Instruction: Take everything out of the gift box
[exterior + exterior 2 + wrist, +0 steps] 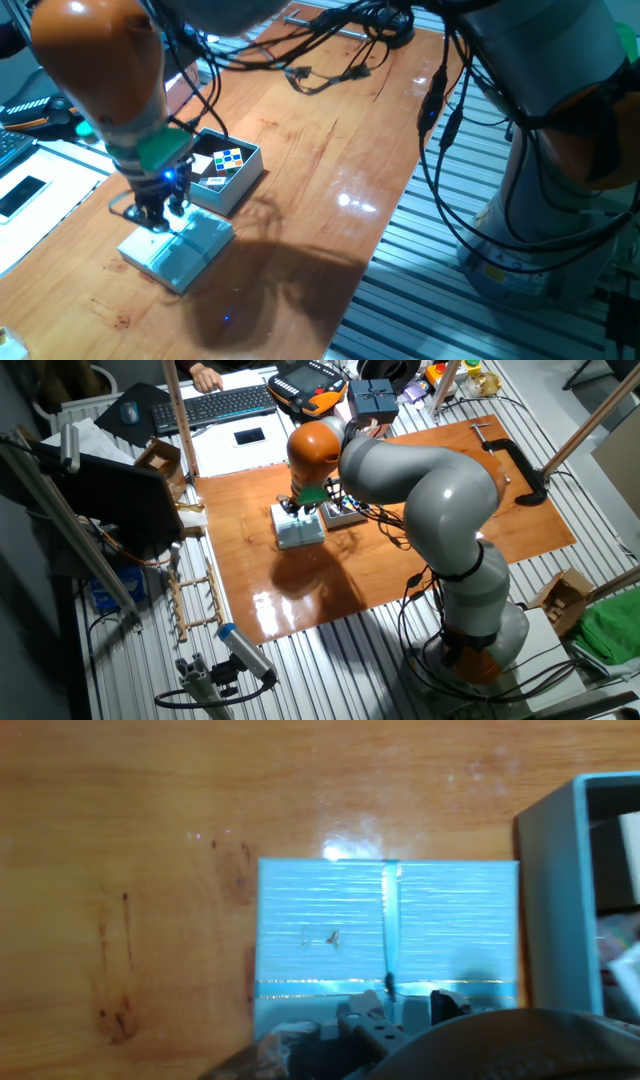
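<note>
The pale blue gift box [243,178] stands open on the wooden table, also seen as the gift box [341,513] and as a grey-blue box wall [548,900] at the right of the hand view. Inside it lie a multicoloured puzzle cube [232,158] and a pale tan block [203,165]. Its lid [182,252], with a ribbon cross, lies flat on the table just in front of the box; it shows too as the lid [299,530] and the lid [330,935]. My gripper [158,212] hangs low over the lid's edge. Its fingertips are mostly hidden.
A dark navy box [372,398] sits at the far end beyond the table. A keyboard [212,405] and a controller lie on the white desk beside it. Black cables [330,60] trail across the table's far part. A black clamp [520,465] grips one table edge.
</note>
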{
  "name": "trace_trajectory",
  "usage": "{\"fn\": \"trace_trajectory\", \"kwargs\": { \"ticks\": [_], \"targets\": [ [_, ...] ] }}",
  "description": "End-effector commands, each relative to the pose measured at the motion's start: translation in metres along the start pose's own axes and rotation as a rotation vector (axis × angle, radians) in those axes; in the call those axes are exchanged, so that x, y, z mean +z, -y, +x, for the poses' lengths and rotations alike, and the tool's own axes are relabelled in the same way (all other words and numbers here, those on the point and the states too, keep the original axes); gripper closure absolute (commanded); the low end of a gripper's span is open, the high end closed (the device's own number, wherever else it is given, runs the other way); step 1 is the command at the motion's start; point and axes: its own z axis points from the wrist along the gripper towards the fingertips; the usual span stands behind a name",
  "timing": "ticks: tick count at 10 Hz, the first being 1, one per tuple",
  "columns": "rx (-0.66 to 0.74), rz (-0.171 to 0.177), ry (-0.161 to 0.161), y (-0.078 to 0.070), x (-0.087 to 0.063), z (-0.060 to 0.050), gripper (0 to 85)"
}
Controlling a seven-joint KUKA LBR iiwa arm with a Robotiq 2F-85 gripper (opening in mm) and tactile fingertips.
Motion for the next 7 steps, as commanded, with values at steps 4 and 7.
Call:
{"fn": "trace_trajectory", "kwargs": {
  "ticks": [4, 7],
  "targets": [
    [-0.012, 0.022, 0.000, 0.033, -0.017, -0.020, 50.7],
    [-0.010, 0.018, -0.006, 0.062, -0.018, -0.030, 50.7]
  ]
}}
